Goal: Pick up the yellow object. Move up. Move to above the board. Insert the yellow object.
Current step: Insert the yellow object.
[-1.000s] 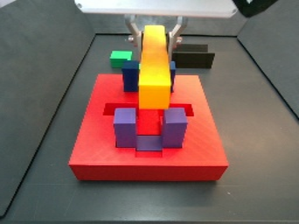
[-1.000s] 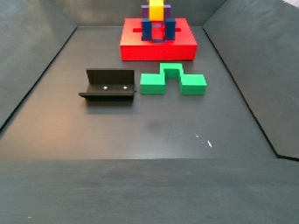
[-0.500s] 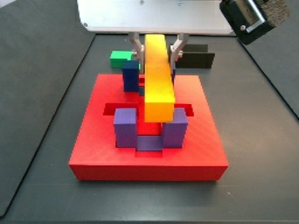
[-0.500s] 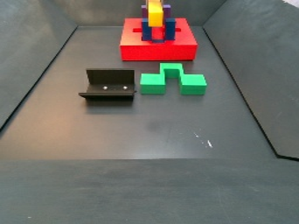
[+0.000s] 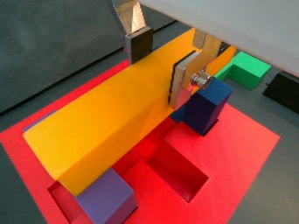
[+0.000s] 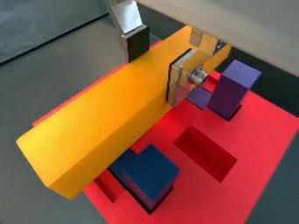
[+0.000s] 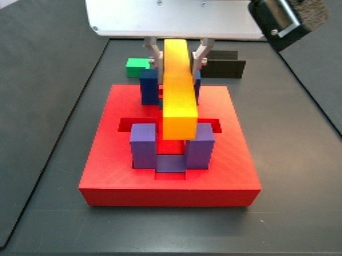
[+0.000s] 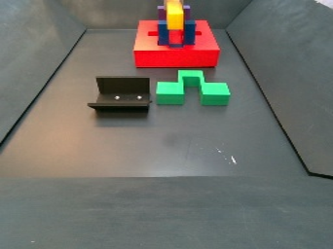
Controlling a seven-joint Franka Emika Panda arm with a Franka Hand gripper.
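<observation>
The yellow object [image 7: 178, 92], a long yellow bar with orange sides, is held lengthwise over the red board [image 7: 120, 180]. My gripper [image 7: 178, 52] is shut on the bar's middle; in both wrist views [image 5: 162, 59] [image 6: 158, 58] the dark pads press on its two long sides. The bar's near end is held above the two purple posts [image 7: 143, 146] at the board's slot. A blue post [image 5: 208, 109] stands close beside the bar. In a side view the bar [image 8: 173, 14] and the board [image 8: 178, 51] are far at the back.
Three joined green blocks [image 8: 193, 90] lie on the dark tray floor in front of the board. The fixture [image 8: 120, 95] stands beside them. One green block [image 5: 246, 70] and the fixture [image 7: 222, 66] also show behind the board. Sloping tray walls ring the floor.
The gripper has come down with the yellow bar, so its near end now is lower, but still above the purple posts. Little movement in the last half second.
</observation>
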